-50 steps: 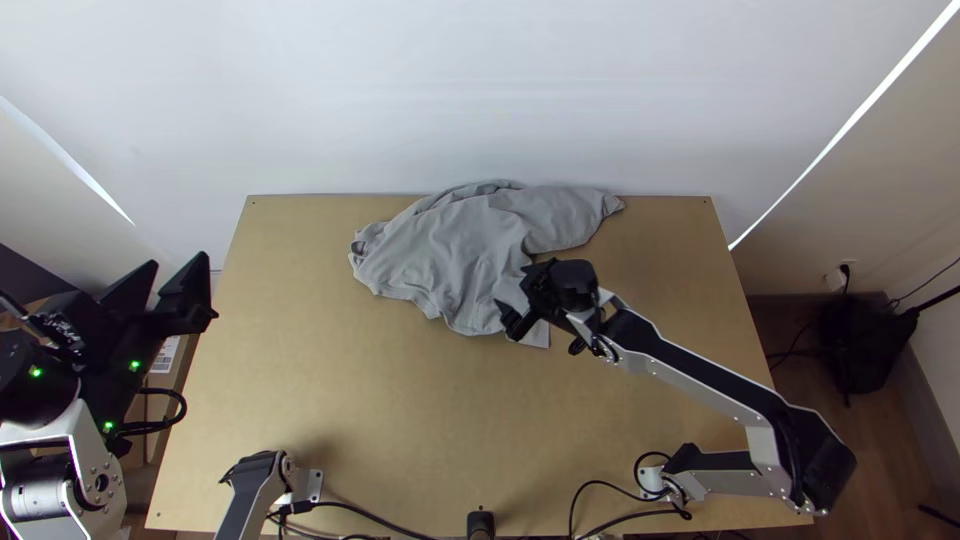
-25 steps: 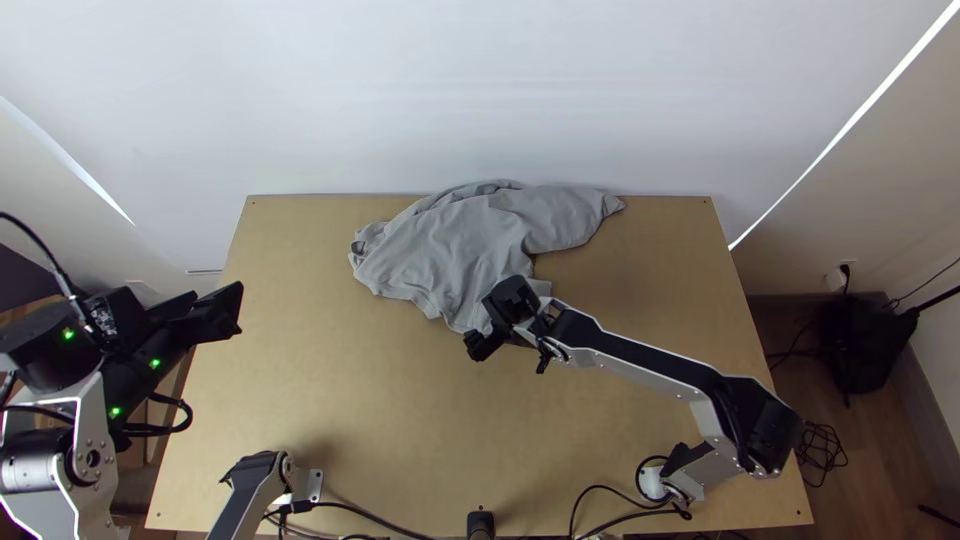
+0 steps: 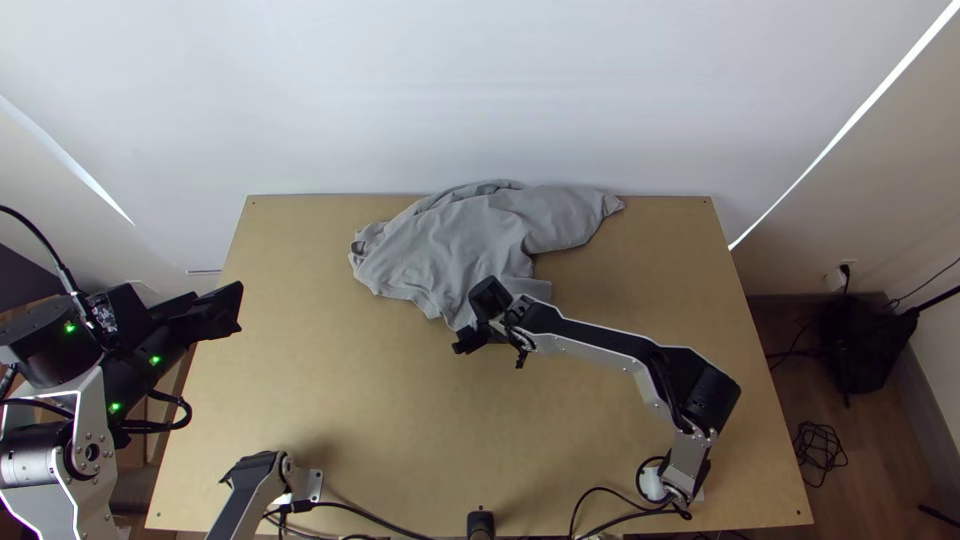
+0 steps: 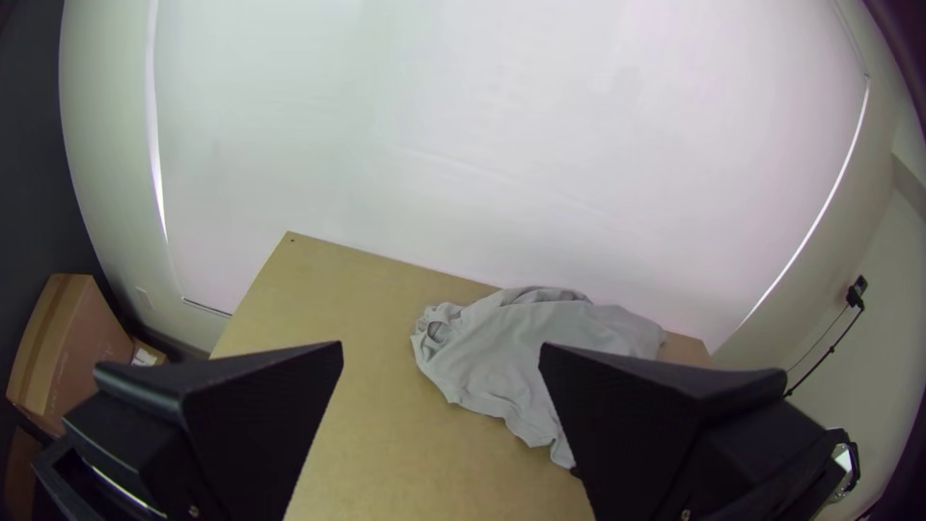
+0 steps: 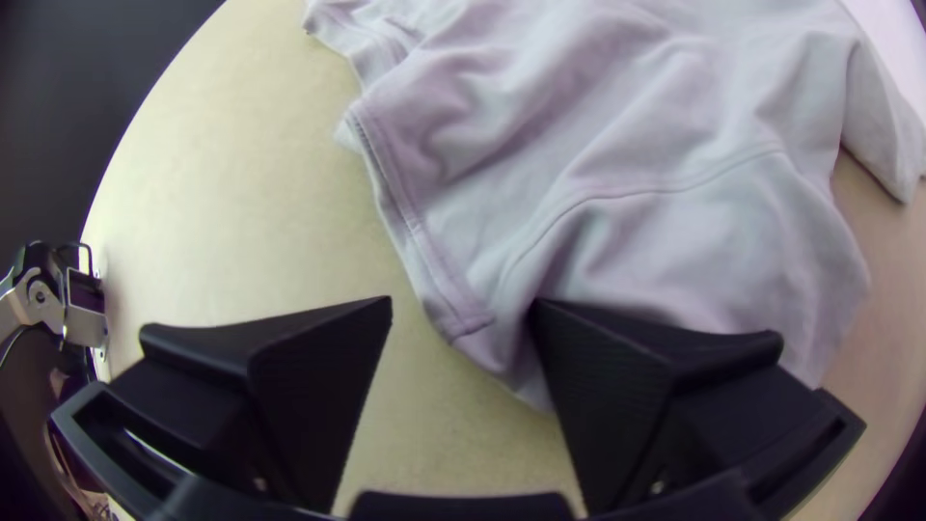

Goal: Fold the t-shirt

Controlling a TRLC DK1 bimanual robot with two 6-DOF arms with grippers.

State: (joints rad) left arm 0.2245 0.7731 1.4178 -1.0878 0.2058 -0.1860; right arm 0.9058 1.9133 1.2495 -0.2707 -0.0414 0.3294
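T-shirt (image 3: 440, 250): rumpled, table (image 3: 330, 400) | Left gripper (image 3: 234, 308): spread, table's left edge | Right gripper (image 3: 468, 338): spread, T-shirt's near edge

with the left arm (image 3: 85, 400) bent at the left edge, with the left gripper (image 3: 232, 308) pointing right, with fingers (image 4: 265, 405) wide apart; with the right arm (image 3: 600, 345) bent at near right, with the right gripper (image 3: 472, 338) mid-scene, open
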